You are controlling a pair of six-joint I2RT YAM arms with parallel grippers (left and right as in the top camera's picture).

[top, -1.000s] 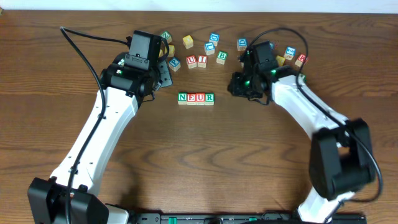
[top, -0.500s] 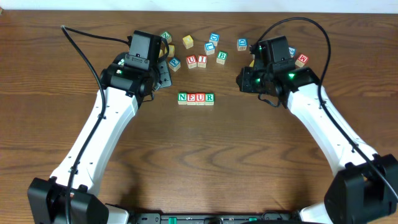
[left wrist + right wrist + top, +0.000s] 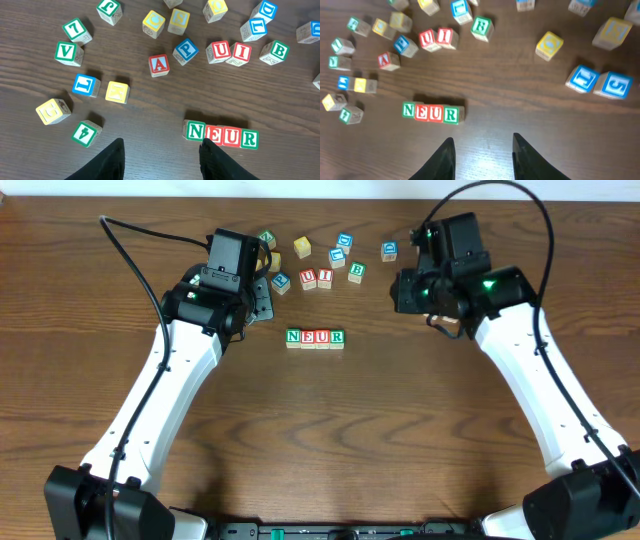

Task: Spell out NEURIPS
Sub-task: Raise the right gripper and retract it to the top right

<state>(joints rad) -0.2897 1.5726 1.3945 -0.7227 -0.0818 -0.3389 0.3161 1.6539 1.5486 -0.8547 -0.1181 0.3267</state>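
Four cubes reading N, E, U, R stand in a row (image 3: 315,337) at mid-table, also seen as the row (image 3: 222,135) and the row (image 3: 432,112). Behind it lie loose cubes: a red I (image 3: 241,52), a second red U (image 3: 220,51) beside it, a blue P (image 3: 185,50) and a yellow-faced cube (image 3: 117,91). My left gripper (image 3: 162,150) hovers open and empty, its right finger just in front of the N and E. My right gripper (image 3: 482,145) is open and empty too, to the right of the R.
Other letter cubes are scattered along the far side: a red A (image 3: 159,65), green V (image 3: 66,52), green B (image 3: 277,51), two blue cubes (image 3: 597,82) and a yellow one (image 3: 549,45). Black cables arch off both arms.
My right arm has swung right and toward the far edge, away from the row. Both grippers have opened a little. The left arm and the cubes have not moved.
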